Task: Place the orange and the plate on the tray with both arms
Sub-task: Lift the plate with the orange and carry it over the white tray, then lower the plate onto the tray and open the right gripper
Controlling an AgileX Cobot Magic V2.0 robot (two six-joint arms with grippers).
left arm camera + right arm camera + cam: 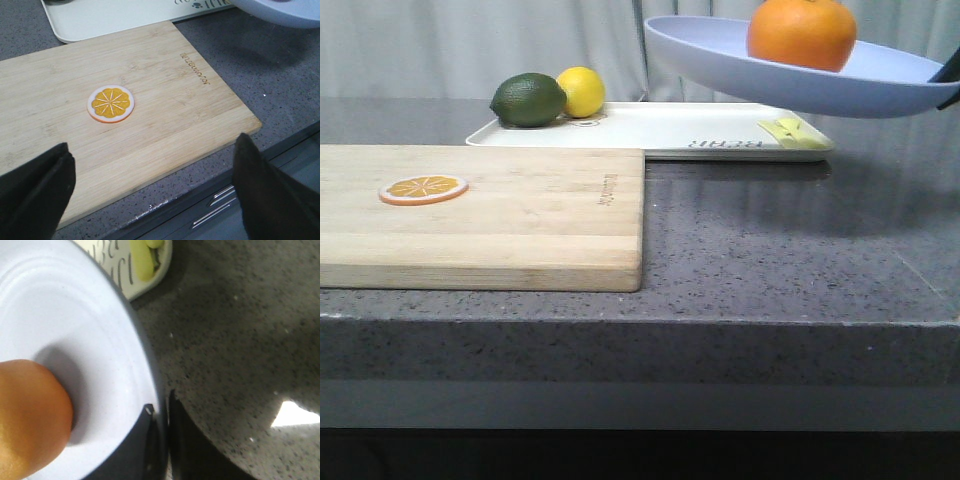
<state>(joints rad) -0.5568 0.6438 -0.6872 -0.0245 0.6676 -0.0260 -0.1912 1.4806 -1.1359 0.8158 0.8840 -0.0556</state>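
The plate (800,80) is held in the air by the right gripper (161,440), clamped on the rim at its right edge, one finger above the rim and one below. The orange (802,33) is carried in the plate, sitting toward the middle, so both items travel as one load. The plate is tilted slightly, low toward the gripped side; probably tolerated because the shallow wall keeps the fruit from rolling off, but it is a slip risk. The plate hangs above and slightly right of the tray (650,130), not touching it, well clear of the counter (800,260). The tray's left end is taken by a lime (528,100) and a lemon (582,91), with a small yellow item (792,132) at the right end, so the bare middle is judged to be the set-down spot. The left gripper (150,195) is spread wide and empty, hovering over the cutting board (150,110) near the orange slice (110,103).
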